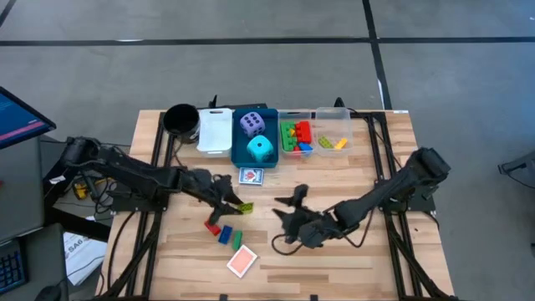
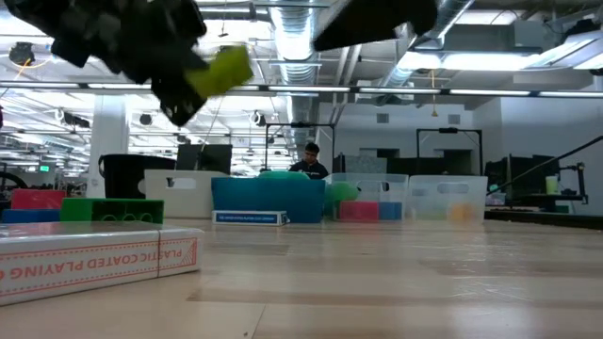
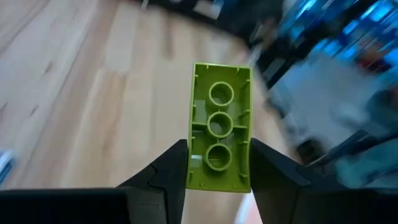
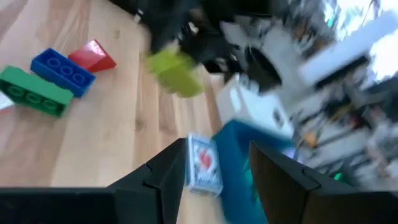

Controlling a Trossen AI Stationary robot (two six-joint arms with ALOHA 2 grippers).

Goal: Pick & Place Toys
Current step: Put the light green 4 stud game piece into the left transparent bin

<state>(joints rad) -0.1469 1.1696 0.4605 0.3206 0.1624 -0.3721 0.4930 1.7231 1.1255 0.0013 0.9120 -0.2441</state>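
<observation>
My left gripper (image 3: 219, 163) is clamped on a yellow-green brick (image 3: 219, 135) (underside tubes facing the wrist camera), held in the air above the table (image 1: 376, 251), just beside the red brick (image 1: 213, 227), blue brick (image 1: 226, 235) and green brick (image 1: 236, 239) lying on the wood. My right gripper (image 1: 288, 219) hovers near the table's middle with fingers spread, holding nothing. A card box (image 1: 251, 176) lies in front of the blue bin (image 1: 272, 138), which holds the purple die (image 1: 251, 124) and cyan die (image 1: 261, 149).

Bare table (image 1: 368, 251) lies open in front of the right gripper (image 1: 288, 219). The left gripper (image 1: 230, 203) hangs clear above 3 bricks (image 1: 224, 232) and a card box (image 1: 242, 262). Another card box (image 1: 251, 176) and 4 bins (image 1: 273, 132) block the far side.
</observation>
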